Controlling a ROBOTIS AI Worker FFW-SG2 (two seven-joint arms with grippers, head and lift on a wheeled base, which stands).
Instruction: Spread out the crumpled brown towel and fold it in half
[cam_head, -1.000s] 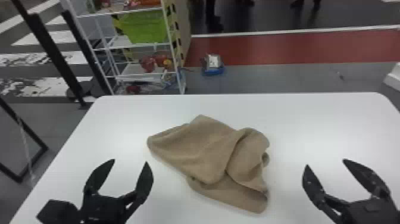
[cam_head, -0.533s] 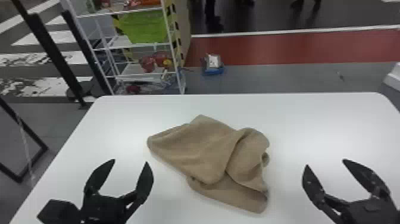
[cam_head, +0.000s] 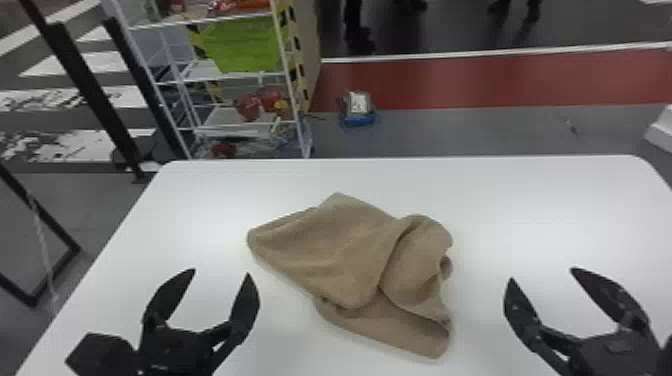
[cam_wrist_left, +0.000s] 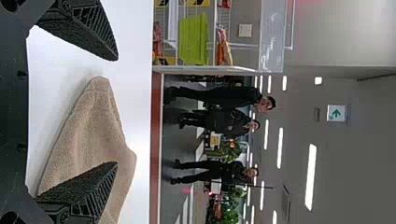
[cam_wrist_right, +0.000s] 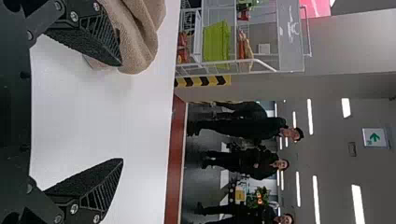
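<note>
The crumpled brown towel (cam_head: 350, 255) lies mid-frame on the white desk (cam_head: 550, 200) in the head view, with the left pincer (cam_head: 221, 274) at lower left and the right pincer (cam_head: 542, 278) at lower right, both spread wide and empty. Opposite corners are best pinched shallowly, single-layered, then drawn apart evenly.

Bare tabletop (cam_head: 540, 200) stretches ahead of the right fingers (cam_head: 520, 303) and outward of the left fingers (cam_head: 245, 305); between both pairs, the brown towel (cam_head: 345, 250) blocks low passage.
</note>
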